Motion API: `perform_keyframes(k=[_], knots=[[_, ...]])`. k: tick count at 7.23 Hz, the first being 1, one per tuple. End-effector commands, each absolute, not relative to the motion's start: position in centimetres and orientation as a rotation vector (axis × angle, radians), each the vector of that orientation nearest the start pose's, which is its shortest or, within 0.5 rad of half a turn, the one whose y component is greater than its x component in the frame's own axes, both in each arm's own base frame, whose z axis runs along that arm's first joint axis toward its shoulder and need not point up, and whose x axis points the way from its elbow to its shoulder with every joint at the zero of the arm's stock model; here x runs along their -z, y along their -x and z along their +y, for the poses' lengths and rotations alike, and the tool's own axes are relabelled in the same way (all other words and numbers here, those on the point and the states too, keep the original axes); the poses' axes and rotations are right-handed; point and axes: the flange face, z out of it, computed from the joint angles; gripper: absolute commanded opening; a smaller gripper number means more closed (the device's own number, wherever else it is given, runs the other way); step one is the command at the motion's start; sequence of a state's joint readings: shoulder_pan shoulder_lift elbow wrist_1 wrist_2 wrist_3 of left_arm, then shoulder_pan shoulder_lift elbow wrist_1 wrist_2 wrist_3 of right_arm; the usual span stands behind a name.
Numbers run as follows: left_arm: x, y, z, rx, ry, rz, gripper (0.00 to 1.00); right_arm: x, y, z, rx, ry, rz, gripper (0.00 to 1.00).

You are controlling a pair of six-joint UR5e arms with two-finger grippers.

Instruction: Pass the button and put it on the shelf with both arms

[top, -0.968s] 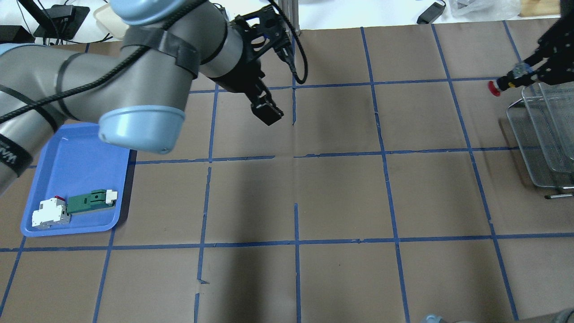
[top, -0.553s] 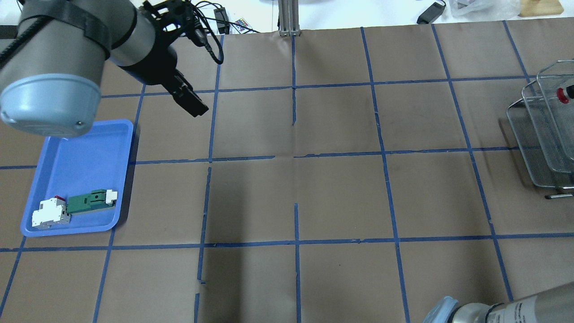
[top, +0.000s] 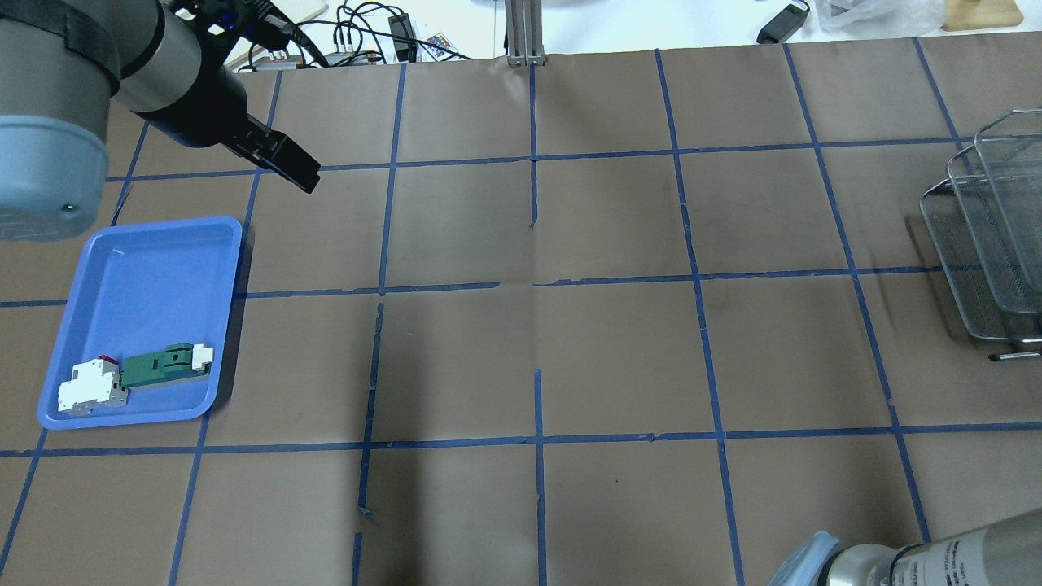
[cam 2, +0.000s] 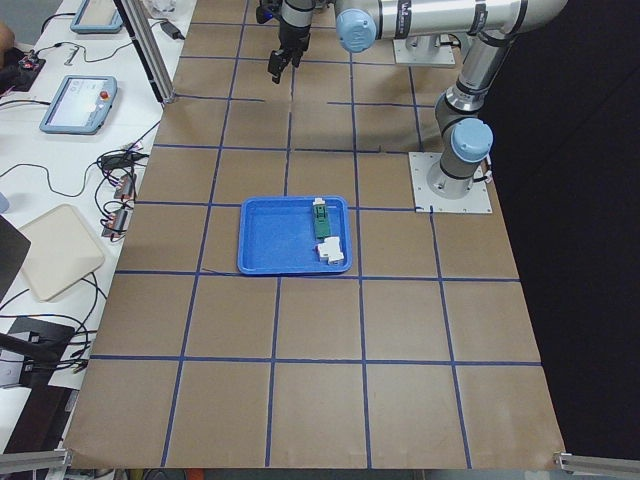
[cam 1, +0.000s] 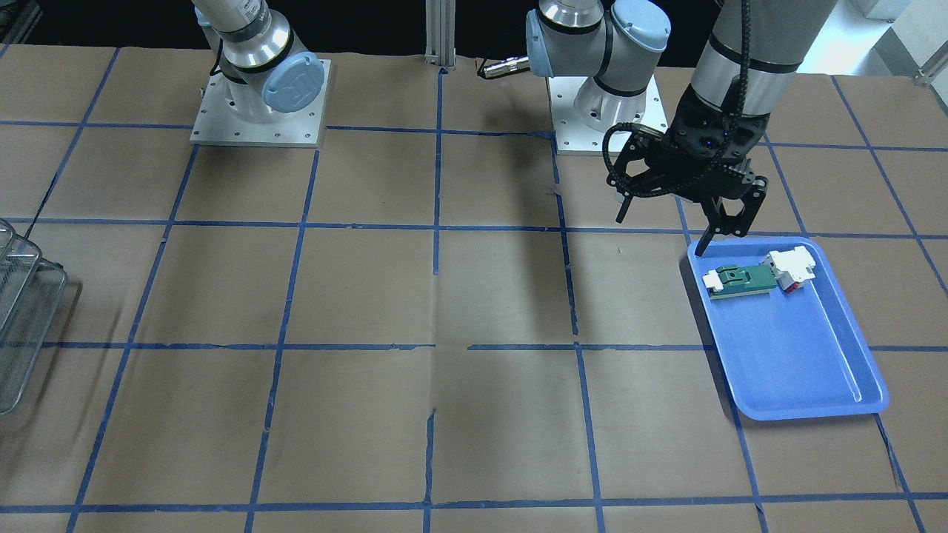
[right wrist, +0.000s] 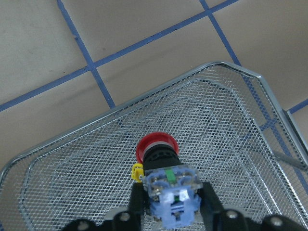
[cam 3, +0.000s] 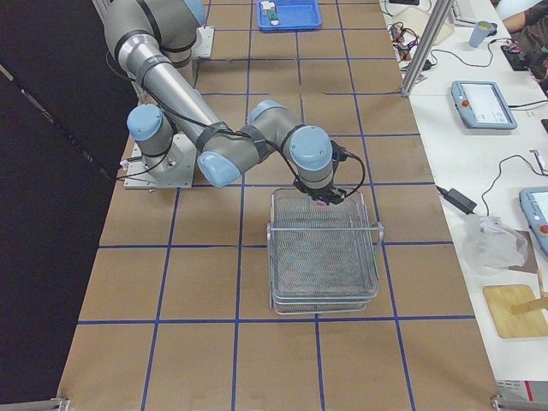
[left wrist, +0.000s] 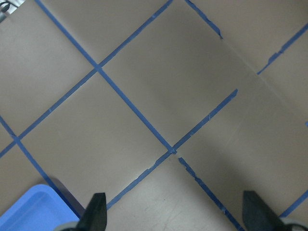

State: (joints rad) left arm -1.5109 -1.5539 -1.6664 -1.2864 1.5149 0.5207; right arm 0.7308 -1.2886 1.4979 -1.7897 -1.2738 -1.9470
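The button (right wrist: 163, 166), red cap, black collar and bluish block, sits between the fingers of my right gripper (right wrist: 172, 199), which is shut on it. Its red cap points down toward the mesh of the wire shelf (right wrist: 96, 159). In the exterior right view the right gripper (cam 3: 322, 197) is over the shelf's (cam 3: 325, 257) end nearest the robot. I cannot tell whether the button touches the mesh. My left gripper (top: 297, 172) is open and empty, above the table just beyond the blue tray; its fingers (left wrist: 96, 214) stand wide apart.
The blue tray (top: 146, 268) at the left holds a green-and-white flat part (top: 167, 365) and a white-and-red block (top: 89, 387). The shelf (top: 993, 244) stands at the table's right edge. Cables and tablets lie beyond the table's far edge.
My left arm swung left and its open gripper now hangs near the tray's far corner. My right gripper carried the button right, over the shelf and out of the overhead view.
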Motion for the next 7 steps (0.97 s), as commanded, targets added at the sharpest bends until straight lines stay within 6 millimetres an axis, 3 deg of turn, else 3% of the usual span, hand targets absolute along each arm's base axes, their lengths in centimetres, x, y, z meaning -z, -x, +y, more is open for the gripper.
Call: perform_keyframes(k=[1, 2, 4, 5, 6, 7], knots=[[-49.0, 10.8, -51.4, 0.216, -0.372, 3.099, 1.00, -38.9, 34.1, -52.3, 0.444, 1.594, 2.609, 0.89], [-49.6, 11.0, -51.6, 0.116, -0.312, 3.127, 1.00, -38.8, 34.1, -52.3, 0.441, 1.589, 2.610, 0.94], [-49.9, 11.5, -52.5, 0.101, -0.165, 3.145, 1.00, -39.0, 34.2, -52.1, 0.417, 1.594, 2.618, 1.00], [-49.7, 11.7, -52.0, 0.096, -0.172, 3.142, 1.00, -40.5, 33.7, -51.4, 0.334, 1.586, 2.655, 1.00], [-49.7, 11.7, -51.5, 0.098, -0.174, 3.144, 1.00, -43.6, 31.3, -50.2, 0.323, 1.463, 2.722, 1.00], [-49.8, 11.7, -51.1, 0.101, -0.184, 3.143, 1.00, -46.6, 25.6, -50.9, 0.318, 1.370, 2.768, 1.00]])
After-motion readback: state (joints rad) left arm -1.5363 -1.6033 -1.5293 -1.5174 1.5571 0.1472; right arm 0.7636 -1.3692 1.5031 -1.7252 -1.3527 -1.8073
